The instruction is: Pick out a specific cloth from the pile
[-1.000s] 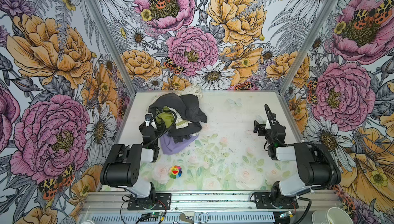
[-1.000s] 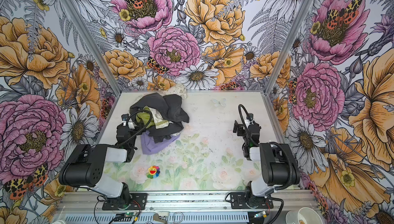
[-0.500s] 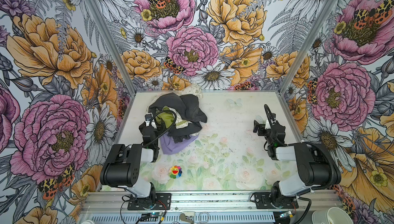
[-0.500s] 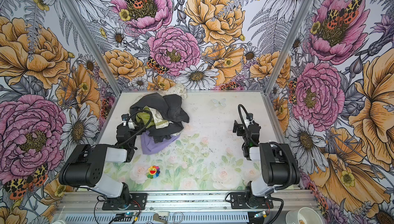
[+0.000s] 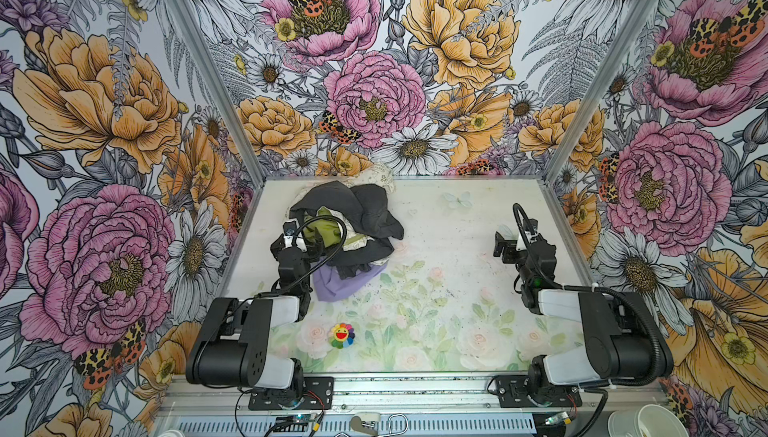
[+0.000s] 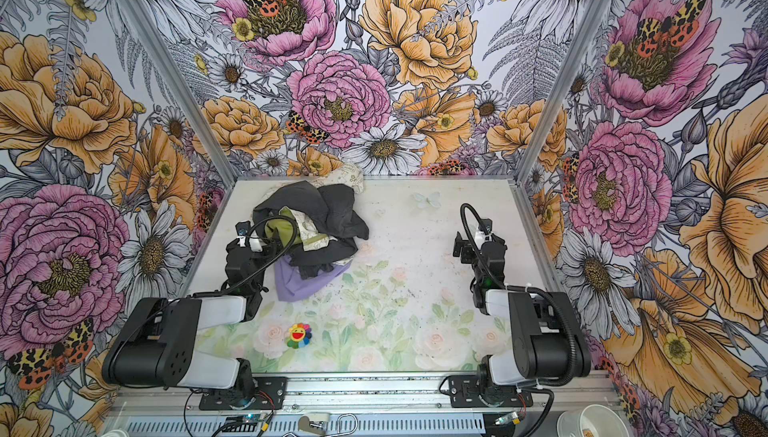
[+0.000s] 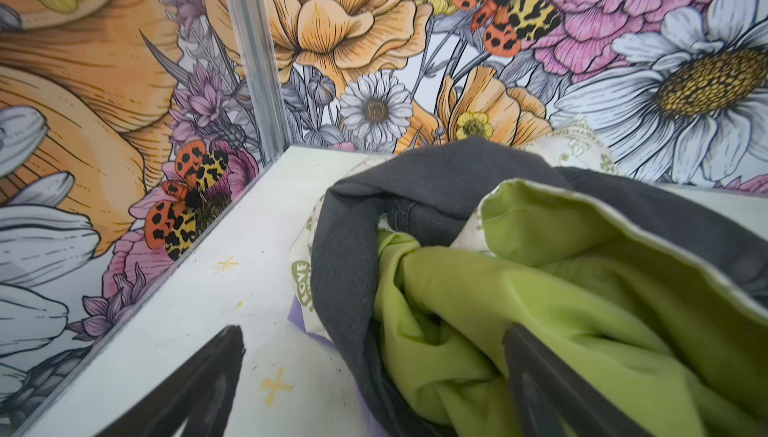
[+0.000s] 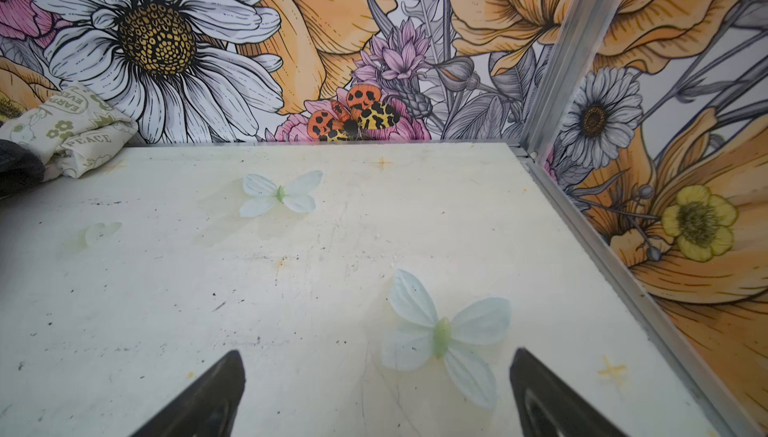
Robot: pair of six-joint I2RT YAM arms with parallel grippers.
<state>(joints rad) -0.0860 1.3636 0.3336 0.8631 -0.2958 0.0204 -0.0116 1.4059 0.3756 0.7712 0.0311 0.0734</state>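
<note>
Found cloth (image 5: 345, 287) pinned under pile (image 5: 353, 214), showing at its 6 o'clock edge. Risks seizing wrong fabric or dragging whole pile along. Noted left gripper (image 7: 372, 339) spread over grey garment (image 7: 345, 248) and olive cloth (image 7: 540, 289) at 8 o'clock; right gripper (image 8: 374, 356) spread, empty, well apart at 3 o'clock.

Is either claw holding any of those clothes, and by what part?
Nothing is held. The left gripper and the right gripper both stand open, gripping no cloth.

A robot lab test cell: floral-print walls (image 5: 374, 81), aluminium frame (image 5: 204, 65), two rail-mounted arms (image 5: 232, 343).
</note>
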